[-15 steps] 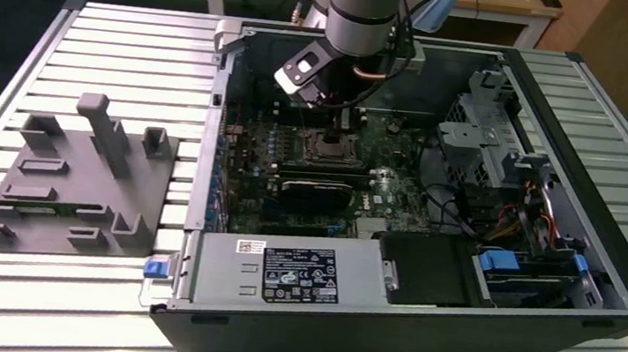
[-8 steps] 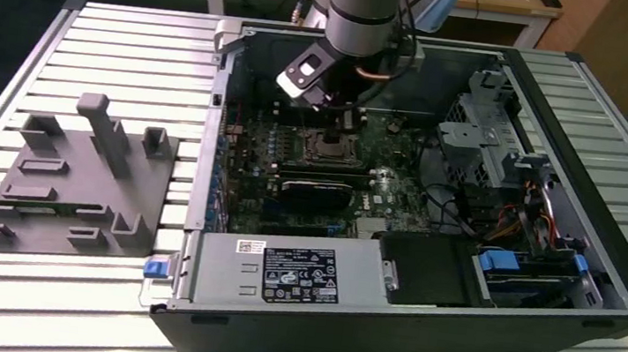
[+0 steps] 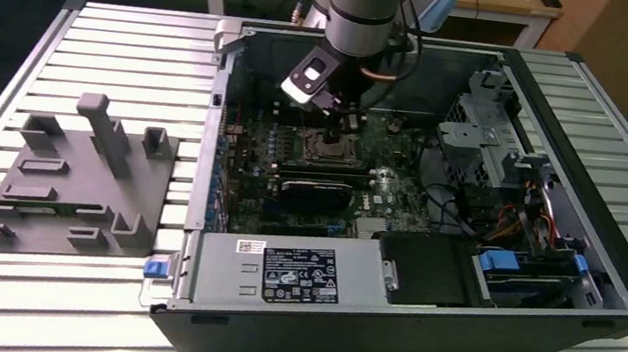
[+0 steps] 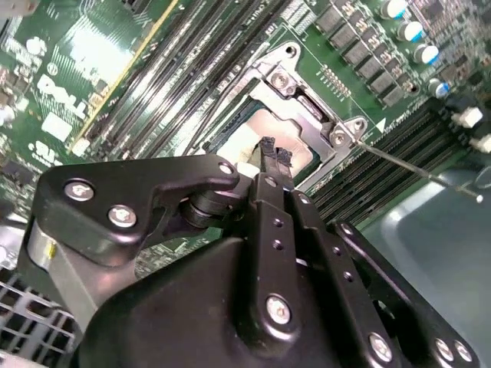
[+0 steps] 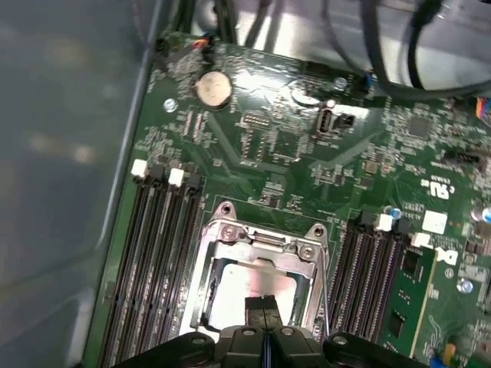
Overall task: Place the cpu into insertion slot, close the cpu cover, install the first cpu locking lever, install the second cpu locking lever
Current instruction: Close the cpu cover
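At the exterior view's left, a grey moulded fixture [image 3: 71, 179] lies flat on the slatted table [image 3: 128, 39]. Just beside it, toward the middle of the frame, an open computer case [image 3: 389, 349] lies on its side with the green circuit board [image 3: 249, 146] exposed. A labelled metal box [image 3: 279, 270] sits along the case's lower edge.

In the upper middle of the exterior view the arm [image 3: 364, 4] reaches down into the case, and the gripper [image 3: 337, 130] hangs right over the insertion slot [image 3: 320, 148] in the centre of the board.

The cpu [image 4: 245, 142] [image 5: 234, 295] lies in the slot, its pale metal top showing through the window of the cpu cover [image 4: 307, 107] [image 5: 257, 244]. The cover lies down flat around it.

In both wrist views the gripper [image 4: 275, 152] [image 5: 265, 303] has its two fingertips [image 4: 267, 144] drawn together with barely a sliver between them, clenched on nothing, just above the chip's surface; I cannot tell whether they touch it.

In the second wrist view a thin metal lever [image 4: 418, 170] sticks out from one corner of the cover, slanting away over the board. Long black memory slots [image 5: 153, 253] [image 4: 192, 69] run along both sides of the socket, and the first wrist view shows a coin battery [image 5: 213, 88] on the board.

At the exterior view's right, a drive cage [image 3: 516, 270] with blue tabs fills the case's lower corner.
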Controlling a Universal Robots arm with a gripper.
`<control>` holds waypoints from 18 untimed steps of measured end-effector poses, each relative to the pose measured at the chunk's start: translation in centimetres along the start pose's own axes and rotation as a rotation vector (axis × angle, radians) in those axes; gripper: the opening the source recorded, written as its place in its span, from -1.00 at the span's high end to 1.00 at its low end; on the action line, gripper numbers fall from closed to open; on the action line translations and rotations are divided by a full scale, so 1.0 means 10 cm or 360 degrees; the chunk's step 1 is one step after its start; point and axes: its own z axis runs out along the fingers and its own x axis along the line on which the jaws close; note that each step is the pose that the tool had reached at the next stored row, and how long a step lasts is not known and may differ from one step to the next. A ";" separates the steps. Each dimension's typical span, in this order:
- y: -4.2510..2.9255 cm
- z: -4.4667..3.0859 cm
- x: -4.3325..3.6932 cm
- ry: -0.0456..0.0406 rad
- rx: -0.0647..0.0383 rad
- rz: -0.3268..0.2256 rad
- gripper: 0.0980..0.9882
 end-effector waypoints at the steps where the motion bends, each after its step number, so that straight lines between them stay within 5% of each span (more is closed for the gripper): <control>1: 0.000 0.000 0.000 0.0000 0.0000 -0.0025 0.98; 18: 0.000 0.005 0.000 0.0000 0.0006 -0.0471 0.98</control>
